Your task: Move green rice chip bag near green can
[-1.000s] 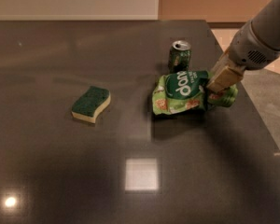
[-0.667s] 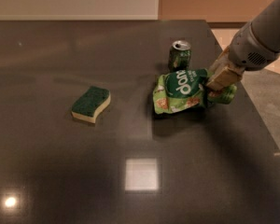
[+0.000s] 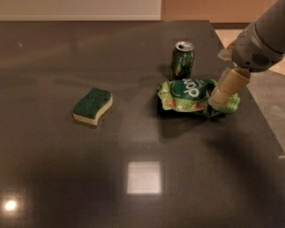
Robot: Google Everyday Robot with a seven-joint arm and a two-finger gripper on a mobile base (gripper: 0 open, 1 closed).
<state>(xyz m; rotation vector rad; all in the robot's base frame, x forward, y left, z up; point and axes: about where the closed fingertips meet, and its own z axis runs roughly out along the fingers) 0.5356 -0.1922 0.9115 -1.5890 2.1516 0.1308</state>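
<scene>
Your claw [image 3: 217, 100] is above the right side of the dark surface [image 3: 61, 175], at the end of the grey arm [image 3: 265, 38] that reaches in from the upper right corner. Its two tan fingers are spread wide apart, and their tips are above the crumpled right end of the green rice chip bag [image 3: 186, 94]. You can see green wrapper bunched up on both sides of the tips. The rest of the bag stretches out to the left of the claw, lying flat on the surface with its dark green circle and white lettering facing up, the lettering turned upside down to you. The green can [image 3: 182, 60] stands upright up and to the left of the claw, farther back on the surface, with its silver top showing. It is just behind the bag's left half. The bag's upper edge comes very near the can's base, but you cannot tell whether the two touch. Well off to the left of the claw, apart from both the bag and the can, a sponge [image 3: 92, 106] with a green top and a pale underside lies flat on its own. Below and to the left of the claw, a bright square reflection [image 3: 143, 177] shows on the glossy surface.
</scene>
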